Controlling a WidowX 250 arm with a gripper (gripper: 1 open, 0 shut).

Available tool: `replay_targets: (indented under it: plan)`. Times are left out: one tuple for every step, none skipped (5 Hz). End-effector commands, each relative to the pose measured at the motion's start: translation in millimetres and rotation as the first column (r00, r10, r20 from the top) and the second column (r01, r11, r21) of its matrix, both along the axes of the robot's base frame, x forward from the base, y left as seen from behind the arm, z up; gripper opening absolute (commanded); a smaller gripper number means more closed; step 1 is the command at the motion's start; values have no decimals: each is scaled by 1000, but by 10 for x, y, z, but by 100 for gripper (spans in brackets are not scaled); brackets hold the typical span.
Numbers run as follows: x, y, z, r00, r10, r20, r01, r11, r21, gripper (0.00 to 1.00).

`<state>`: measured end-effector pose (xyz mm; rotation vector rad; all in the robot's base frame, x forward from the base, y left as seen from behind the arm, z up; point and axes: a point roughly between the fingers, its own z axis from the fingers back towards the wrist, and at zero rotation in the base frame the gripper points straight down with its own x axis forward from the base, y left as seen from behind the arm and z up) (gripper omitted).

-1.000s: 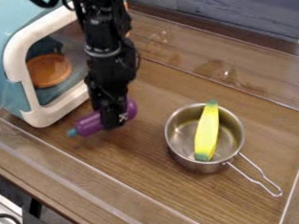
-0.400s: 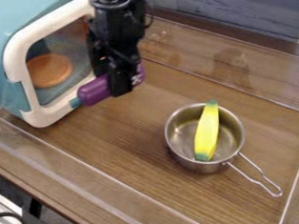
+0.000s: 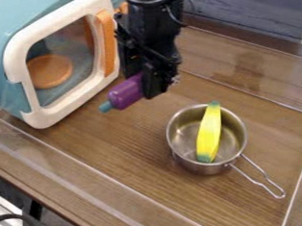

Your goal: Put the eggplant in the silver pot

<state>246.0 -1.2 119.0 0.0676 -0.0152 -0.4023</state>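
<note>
Vs. 1 s ago: the eggplant (image 3: 127, 90) is no longer down on the table (image 3: 106, 175) beside the microwave (image 3: 47, 59); it is now lifted clear of the wood and carried toward the right, nearer the pot (image 3: 207, 140). The gripper (image 3: 148, 83) is seen higher and further right than before, approx. in front of the microwave's right edge. The pot and its contents are unchanged in position.

Gripper: pointed down, jaws closed narrow onto the eggplant, which is held approx. level, slightly tilted, w/ the teal stem cap pointing lower left. The eggplant is in the air, above the table, up and left of the pot, not yet over the rim.

Containers:
- Pot: steel, round, set on the table at right of centre, wire handle (image 3: 258, 180) extended toward the lower right. Inside, a long yellow banana-like toy (image 3: 210, 131) is laid, w/ its upper end propped on the far rim and a greenish tip at the low end. No eggplant inside yet.
- Microwave: teal and cream, at upper left, front opening faced toward the camera. A round orange-brown item (image 3: 48, 69) is seen inside; what it is cannot be told.
</note>
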Motion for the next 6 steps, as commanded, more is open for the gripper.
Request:
replay_targets:
  plan:
    - [51,-142,185,996,20,84,-19,1000,-18,0]
    - [42,-275,208,993,44,107,-40,998,-40,0]
    - [38,-392,227,989,59,133,-52,997,-60,0]
    - [15,-480,231,984,78,158,-67,995,-75,0]
    - [15,-546,221,979,96,181,-82,993,-82,0]
    - [19,-550,210,978,105,181,-91,992,-83,100]
